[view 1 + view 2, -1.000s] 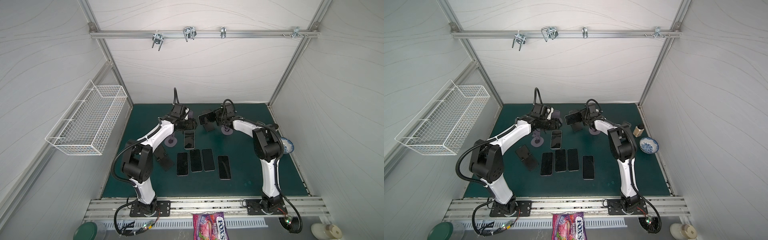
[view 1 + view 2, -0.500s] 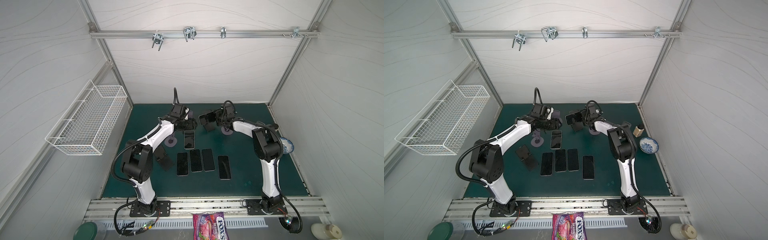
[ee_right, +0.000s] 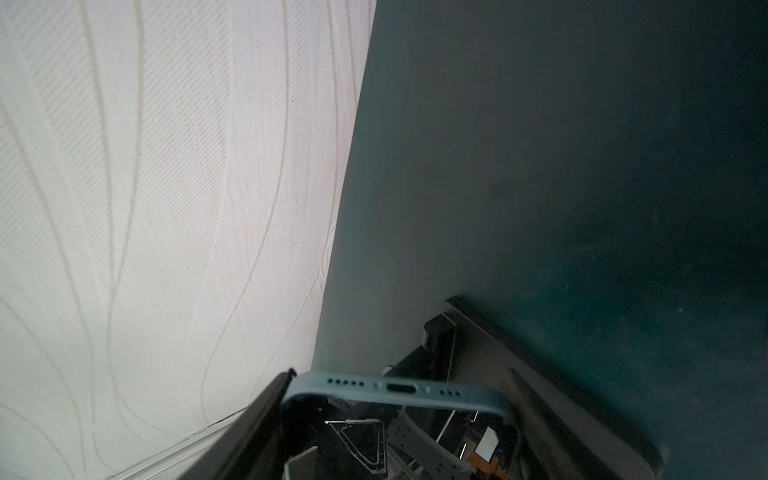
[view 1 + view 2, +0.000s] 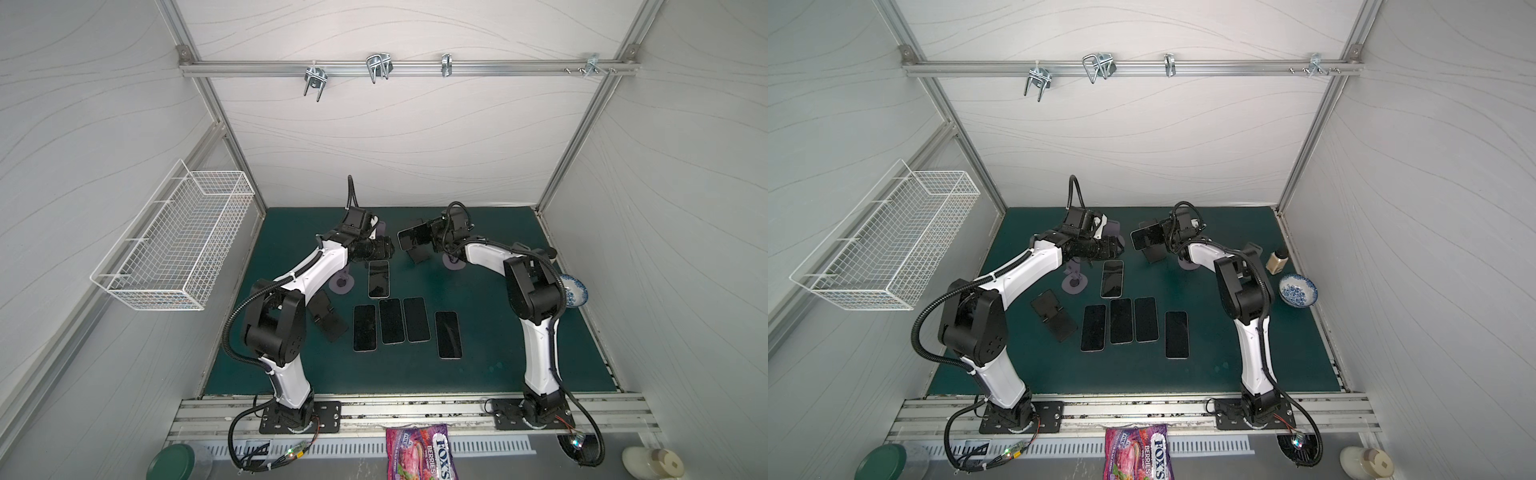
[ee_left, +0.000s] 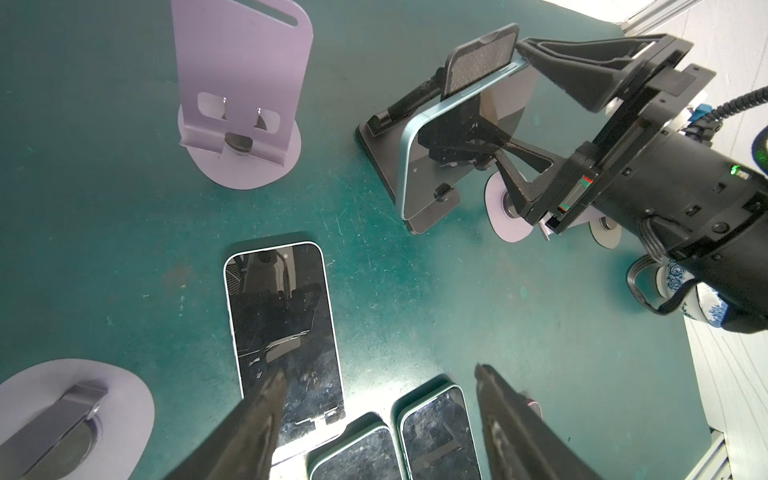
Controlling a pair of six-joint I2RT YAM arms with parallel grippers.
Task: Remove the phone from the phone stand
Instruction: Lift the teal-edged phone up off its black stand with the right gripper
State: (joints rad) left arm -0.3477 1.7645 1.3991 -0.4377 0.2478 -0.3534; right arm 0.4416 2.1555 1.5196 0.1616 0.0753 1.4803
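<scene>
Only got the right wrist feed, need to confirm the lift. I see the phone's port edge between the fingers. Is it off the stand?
Observer: Doesn't look so. In the left wrist view the phone leans on the black stand, whose front lip crosses its screen.
Operator: Left arm clear?
Observer: Yes. The left end effector is open, empty, apart from that stand.
Operator: Room to set it down?
Observer: Five flat phones lie on the mat, bare to their right.
</scene>
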